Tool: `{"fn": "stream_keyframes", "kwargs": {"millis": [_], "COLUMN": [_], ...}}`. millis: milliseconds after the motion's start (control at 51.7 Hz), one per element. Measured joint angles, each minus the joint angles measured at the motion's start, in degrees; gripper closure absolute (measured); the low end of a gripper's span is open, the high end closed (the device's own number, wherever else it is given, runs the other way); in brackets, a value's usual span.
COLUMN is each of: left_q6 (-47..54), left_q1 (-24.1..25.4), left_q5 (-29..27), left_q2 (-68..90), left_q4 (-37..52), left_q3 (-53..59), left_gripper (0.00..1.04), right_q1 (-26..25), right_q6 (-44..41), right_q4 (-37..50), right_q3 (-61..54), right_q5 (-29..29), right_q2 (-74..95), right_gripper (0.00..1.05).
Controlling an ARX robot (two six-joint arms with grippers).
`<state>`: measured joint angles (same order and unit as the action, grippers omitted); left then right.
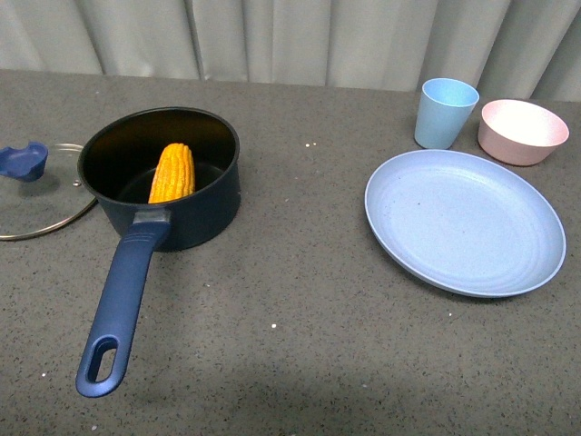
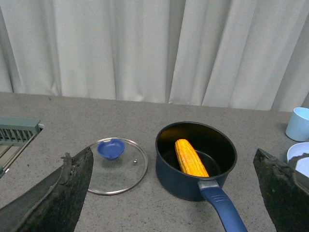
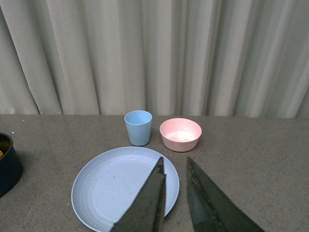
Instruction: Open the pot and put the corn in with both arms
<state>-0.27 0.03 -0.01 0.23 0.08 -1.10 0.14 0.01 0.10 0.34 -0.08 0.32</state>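
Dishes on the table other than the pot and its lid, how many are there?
3. The blue plate lies to the right of the pot; the blue cup and pink bowl stand behind it, side by side. None looks hidden.

Grey speckled tabletop [image 1: 300, 327]. Large pale-blue plate [image 1: 465, 222] at right, nothing on it. Behind it: light-blue cup [image 1: 446, 112] upright, pink bowl [image 1: 523, 132] just beside it. Rack-like grey item [image 2: 17, 131] at far left, partly cropped. White curtain [image 1: 300, 36] backdrop.

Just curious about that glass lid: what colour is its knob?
Blue. The knob on the lid shows best in the left wrist view.
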Motion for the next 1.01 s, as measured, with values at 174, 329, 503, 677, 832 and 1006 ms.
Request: {"fn": "stream_keyframes", "kwargs": {"millis": [174, 329, 503, 677, 832, 1006], "left_q6": [0.0, 0.0, 0.0, 0.0, 0.0, 0.0], "left_q1": [-0.02, -0.02, -0.02, -0.02, -0.02, 0.0], "left_q5": [0.0, 0.0, 0.0, 0.0, 0.0, 0.0], "left_q2": [0.0, 0.0, 0.0, 0.0, 0.0, 0.0], "left_q4": [0.0, 0.0, 0.0, 0.0, 0.0, 0.0], "left_q3": [0.0, 0.0, 0.0, 0.0, 0.0, 0.0], "left_gripper": [0.06, 0.06, 0.06, 0.06, 0.06, 0.06], "right_q1": [0.0, 0.0, 0.0, 0.0, 0.0, 0.0], "right_q6": [0.0, 0.0, 0.04, 0.02, 0.02, 0.02], "right_q4": [0.0, 0.0, 0.0, 0.0, 0.0, 0.0], "right_q3": [0.0, 0.0, 0.0, 0.0, 0.0, 0.0], "right_q5": [0.0, 0.0, 0.0, 0.0, 0.0, 0.0], "right_q2": [-0.07, -0.07, -0.07, -0.07, -0.07, -0.07], "right_gripper": [0.6, 0.32, 0.09, 0.09, 0.09, 0.09]}}
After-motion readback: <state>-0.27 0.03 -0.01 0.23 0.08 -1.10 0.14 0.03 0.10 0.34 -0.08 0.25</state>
